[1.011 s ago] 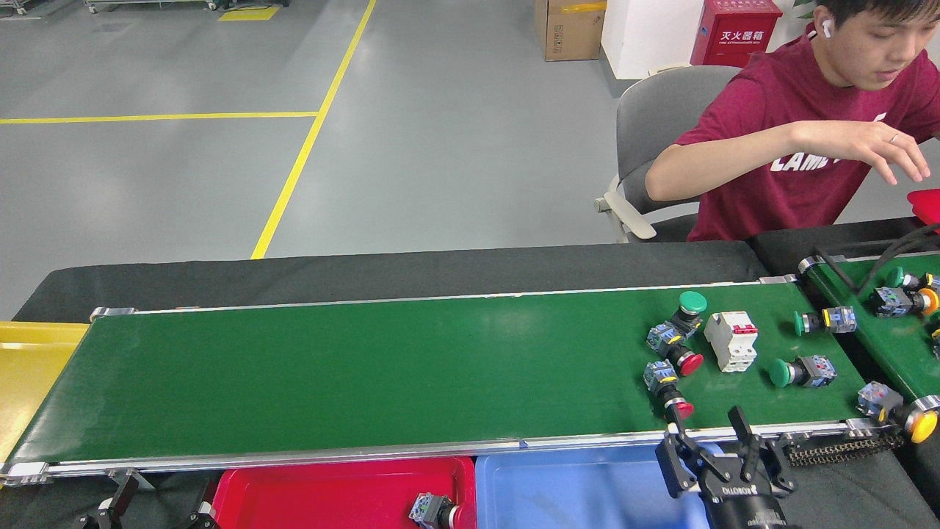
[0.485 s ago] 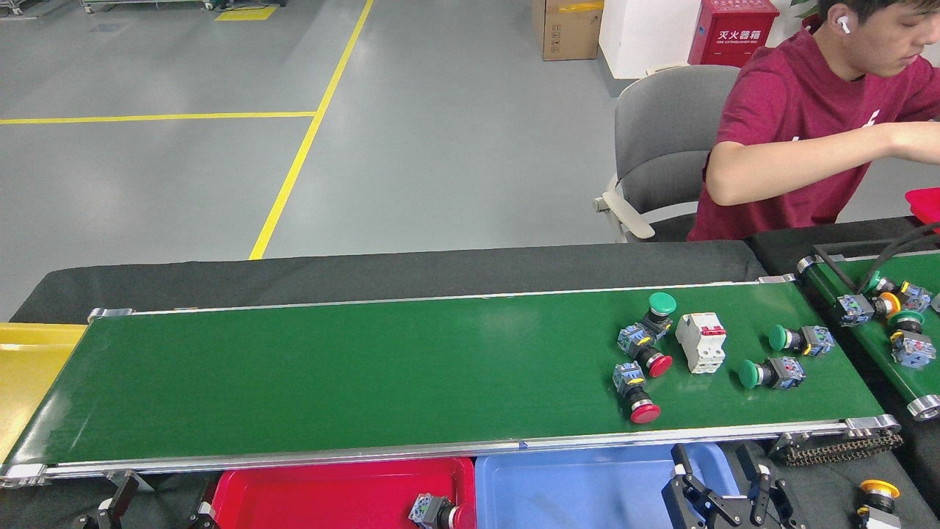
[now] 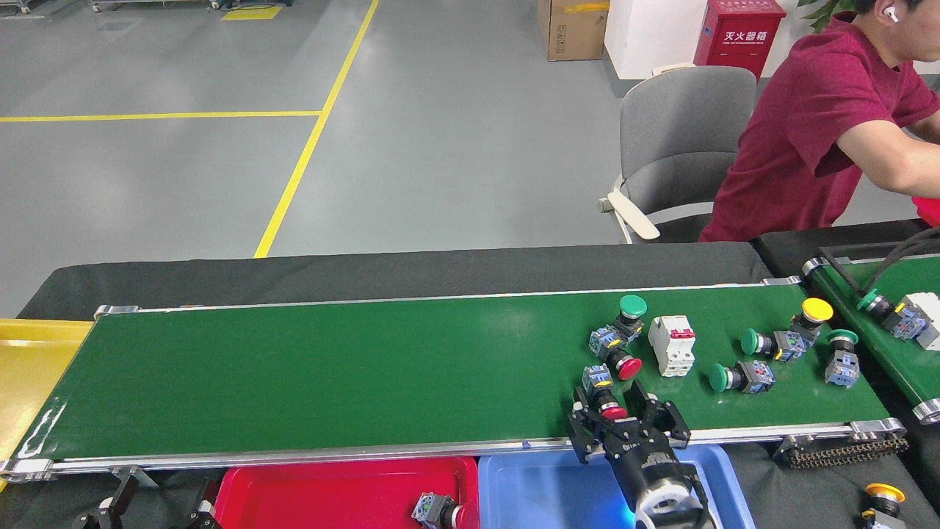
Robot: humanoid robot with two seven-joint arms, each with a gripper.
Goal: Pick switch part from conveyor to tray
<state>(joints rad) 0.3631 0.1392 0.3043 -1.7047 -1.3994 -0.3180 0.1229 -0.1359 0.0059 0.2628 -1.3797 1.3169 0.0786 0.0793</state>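
Note:
The conveyor [image 3: 330,375] is a wide dark-green belt with silver rails. Near its right end lie several switch parts: green-capped ones [image 3: 624,316] [image 3: 734,377], two red-capped ones [image 3: 618,361], a yellow-capped one [image 3: 811,314] and a white breaker [image 3: 672,345]. My right gripper [image 3: 615,415] reaches over the front rail, open, its fingers on either side of the nearest red-capped switch part [image 3: 602,395]. Below the rail sit a red tray [image 3: 330,492], holding one switch part [image 3: 435,510], and a blue tray [image 3: 543,488]. My left gripper [image 3: 158,507] is low at the bottom left, fingertips apart.
A narrower green belt [image 3: 899,360] with more parts joins at the right. A yellow bin [image 3: 26,367] stands at the conveyor's left end. A yellow-capped switch [image 3: 881,501] lies on the black table at the bottom right. A person in a red shirt [image 3: 815,125] sits behind.
The parts have ridden leftward on the belt and more have arrived from the right. My right gripper moved across and down to straddle the red-capped switch part.

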